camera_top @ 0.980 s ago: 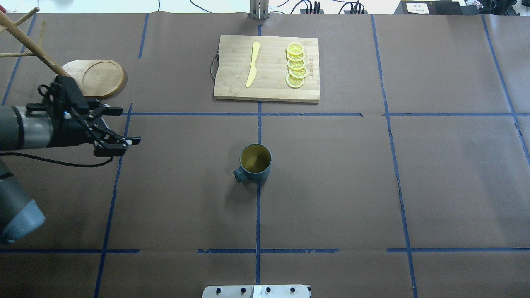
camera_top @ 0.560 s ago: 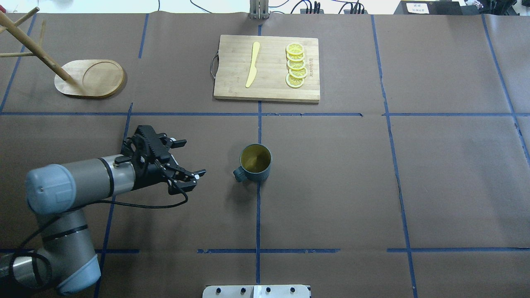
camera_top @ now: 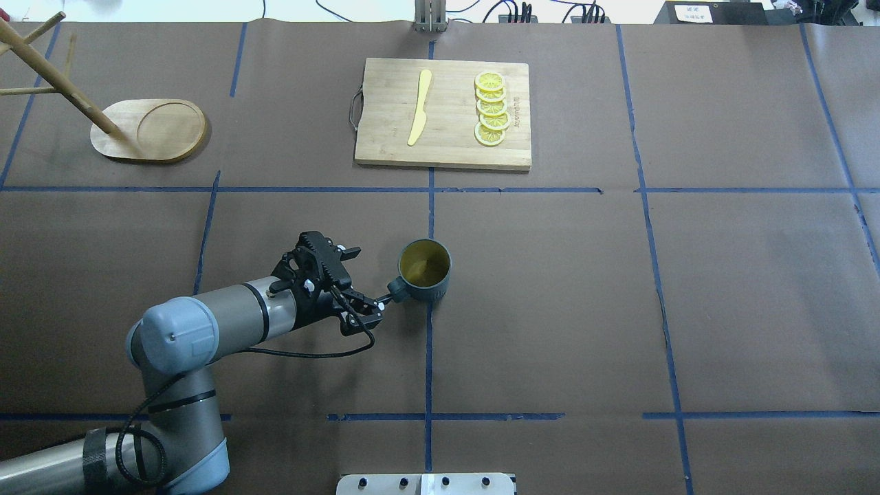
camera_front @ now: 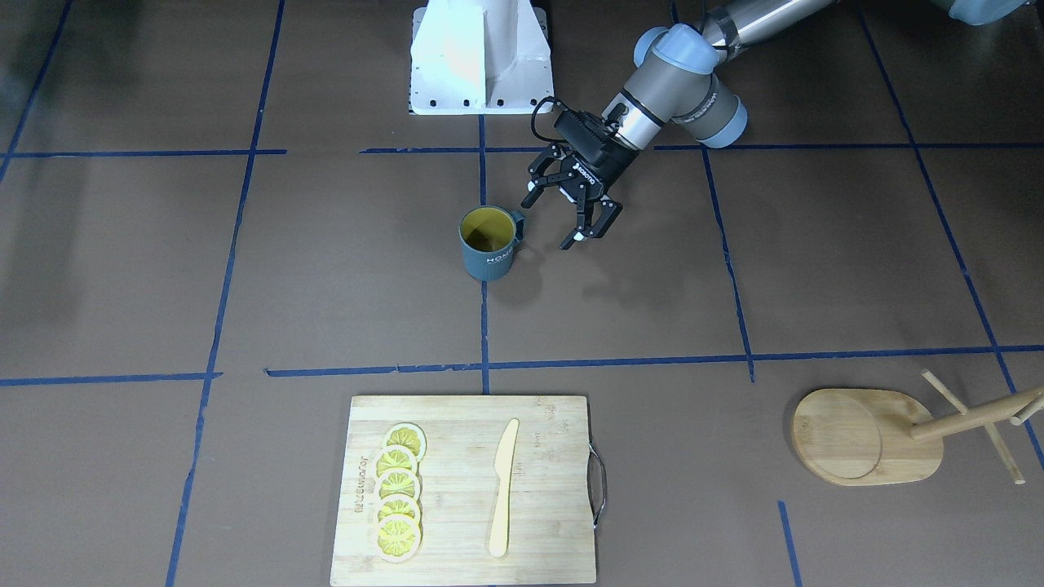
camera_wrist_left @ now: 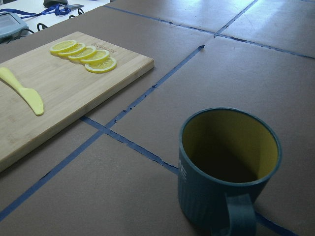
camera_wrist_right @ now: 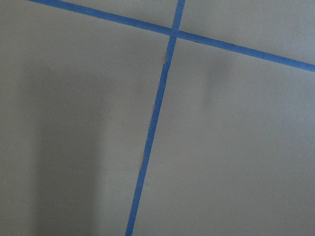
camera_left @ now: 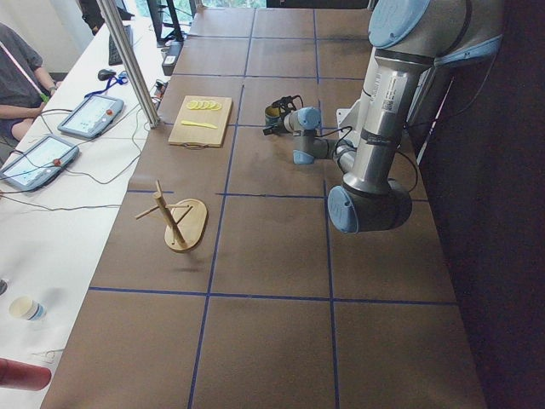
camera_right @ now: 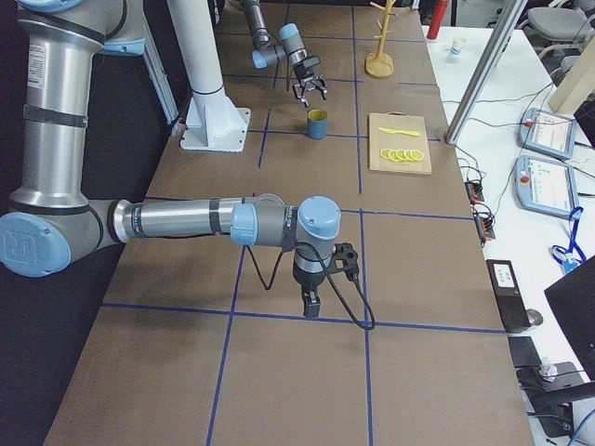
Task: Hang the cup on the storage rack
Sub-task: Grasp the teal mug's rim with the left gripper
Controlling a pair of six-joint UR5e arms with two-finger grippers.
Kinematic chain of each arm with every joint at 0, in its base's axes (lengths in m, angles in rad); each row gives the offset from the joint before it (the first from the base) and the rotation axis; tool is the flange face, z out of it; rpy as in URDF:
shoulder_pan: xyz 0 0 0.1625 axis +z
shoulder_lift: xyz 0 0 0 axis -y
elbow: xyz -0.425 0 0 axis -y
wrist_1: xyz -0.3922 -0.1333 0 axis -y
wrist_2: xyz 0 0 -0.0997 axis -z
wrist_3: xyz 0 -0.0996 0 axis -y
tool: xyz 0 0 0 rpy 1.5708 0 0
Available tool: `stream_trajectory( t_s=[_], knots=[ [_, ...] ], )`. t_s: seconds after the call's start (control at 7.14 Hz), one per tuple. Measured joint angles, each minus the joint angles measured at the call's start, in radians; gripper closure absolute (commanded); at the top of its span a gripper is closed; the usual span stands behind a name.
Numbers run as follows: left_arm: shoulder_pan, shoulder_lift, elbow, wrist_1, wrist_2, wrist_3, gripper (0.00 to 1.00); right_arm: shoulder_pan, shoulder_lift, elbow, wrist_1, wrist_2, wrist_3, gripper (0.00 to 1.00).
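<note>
The dark blue-grey cup with its yellow inside stands upright near the table's middle, its handle turned towards my left arm. It also shows in the front view and stands at the lower right of the left wrist view. My left gripper is open and empty, low over the table right beside the handle. The wooden storage rack stands at the far left, with bare pegs. My right gripper shows only in the right side view, pointing down over the table, and it is open and empty.
A wooden cutting board with a metal handle lies at the back centre. It holds a yellow knife and several lemon slices. Blue tape lines cross the brown paper. The robot base plate sits at the near edge.
My left arm has swung from beside the rack across to the cup. Its open gripper now sits next to the cup's handle. The cup has not moved.
</note>
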Motion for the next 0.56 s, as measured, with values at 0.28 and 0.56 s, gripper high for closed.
stream_trajectory(
  t_s=[0.28,0.56],
  knots=[
    [0.04,-0.033,0.035,0.003,0.039,0.0,0.01,0.0,0.001,-0.001,0.0,0.0,-0.001,0.0],
    [0.048,-0.061,0.071,0.002,0.045,-0.002,0.29,0.0,0.002,-0.002,0.0,0.0,0.0,0.0]
  ],
)
